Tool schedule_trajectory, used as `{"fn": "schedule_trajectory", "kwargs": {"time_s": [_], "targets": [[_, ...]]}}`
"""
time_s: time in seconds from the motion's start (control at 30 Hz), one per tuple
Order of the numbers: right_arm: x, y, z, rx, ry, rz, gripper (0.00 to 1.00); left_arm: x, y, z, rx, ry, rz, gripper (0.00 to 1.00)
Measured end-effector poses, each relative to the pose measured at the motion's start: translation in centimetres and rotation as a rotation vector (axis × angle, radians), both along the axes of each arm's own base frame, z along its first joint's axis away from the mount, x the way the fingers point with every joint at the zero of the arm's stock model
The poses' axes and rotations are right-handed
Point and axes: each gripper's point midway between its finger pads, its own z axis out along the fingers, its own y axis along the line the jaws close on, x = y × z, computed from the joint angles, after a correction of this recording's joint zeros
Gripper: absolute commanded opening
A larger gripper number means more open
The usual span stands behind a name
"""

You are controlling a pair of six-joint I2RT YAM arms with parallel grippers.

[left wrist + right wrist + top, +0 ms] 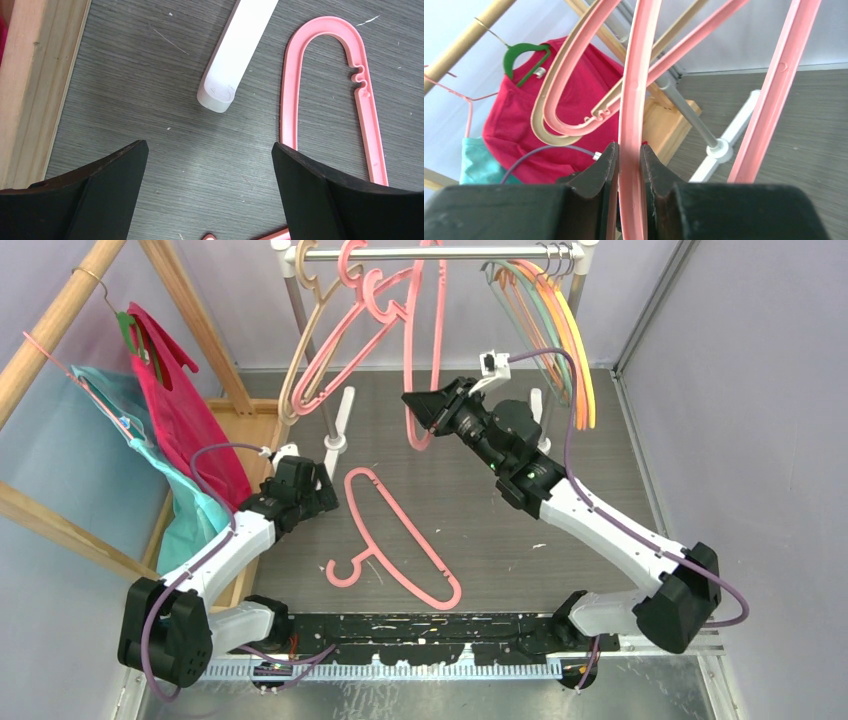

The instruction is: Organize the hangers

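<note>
Pink plastic sits between the fingers of the right gripper (629, 170). They are pinched onto one bar of the held hanger (631, 100), which runs upright through them. From above, this hanger (423, 446) loops just below the gripper (412, 405) and rises past it to the rail (470, 254). How its top sits on the rail cannot be made out.

Up and to the left of that gripper, a beige hanger (297, 350) and a second pink one (352, 335) hang tilted from the same rail. In the wrist view they cross just ahead of the fingers. Up and to the gripper's right, a bunch of thin hangers (565, 340) in orange, yellow and green hangs by metal hooks. Beyond the beige hanger (540, 117), well ahead of the fingers, a red cloth (574, 100) hangs on a green hanger (521, 52).

The left gripper (210, 170) is spread wide and holds nothing, pointing down at the table (150, 100). A loose hanger (289, 95) lies flat on the table beside the right finger, its rounded end ahead of it. The rail's white foot (232, 60) lies ahead, between the fingers. A wooden base (35, 75) runs along to the left. From above, this gripper (318, 492) is just left of the loose hanger (415, 527).
</note>
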Motion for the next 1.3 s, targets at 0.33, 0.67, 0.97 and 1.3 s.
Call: {"fn": "schedule_trajectory", "kwargs": {"time_s": [0.33,0.67,0.97,1.3], "targets": [[1.3,1.7,2.8,0.104,-0.022,0.091,0.01,0.0,0.0,0.0,0.006,0.000,-0.006,0.98],[4.8,2.6,2.5,0.165,0.024,0.074,0.01,0.0,0.1,0.0,0.018,0.001,-0.017,0.98],[6.6,3.5,2.1,0.193,0.053,0.082,0.01,0.0,0.1,0.0,0.018,0.001,-0.017,0.98],[7.8,5.9,1.2,0.184,0.093,0.150,0.01,0.0,0.1,-0.2,0.019,0.008,-0.018,0.98]]}}
